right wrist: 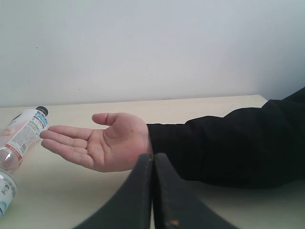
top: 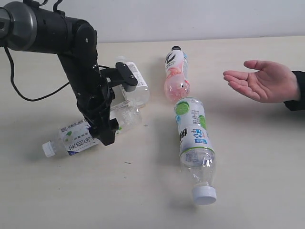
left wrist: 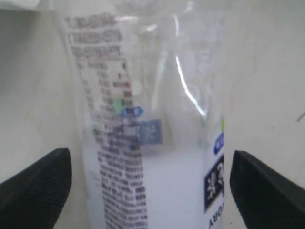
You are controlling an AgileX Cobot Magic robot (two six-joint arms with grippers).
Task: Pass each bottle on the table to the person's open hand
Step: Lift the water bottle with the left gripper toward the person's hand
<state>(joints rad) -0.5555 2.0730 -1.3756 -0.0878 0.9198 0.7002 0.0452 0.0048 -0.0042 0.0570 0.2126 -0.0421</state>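
Several bottles lie on the table [top: 267, 181]. A white-capped, white-labelled bottle [top: 76, 138] lies at the left, and my left gripper [top: 116, 107] straddles its body. The wrist view shows that bottle [left wrist: 157, 143] between the open gripper [left wrist: 150, 191] with a gap at each black fingertip [left wrist: 38, 191]. A second clear bottle [top: 138, 86] lies just behind that gripper. The pink, black-capped bottle [top: 175, 76] and the green-and-white bottle [top: 193, 138] lie in the middle. The person's open hand [top: 262, 81] waits palm up at the right. My right gripper [right wrist: 153, 162] is shut and empty, facing the hand [right wrist: 100, 145].
The left arm's black links [top: 71, 43] and a cable [top: 19, 86] stand over the table's left rear. The person's dark sleeve [right wrist: 228, 143] fills the space ahead of the right gripper. The pink bottle [right wrist: 24, 133] lies beyond the fingertips of the hand.
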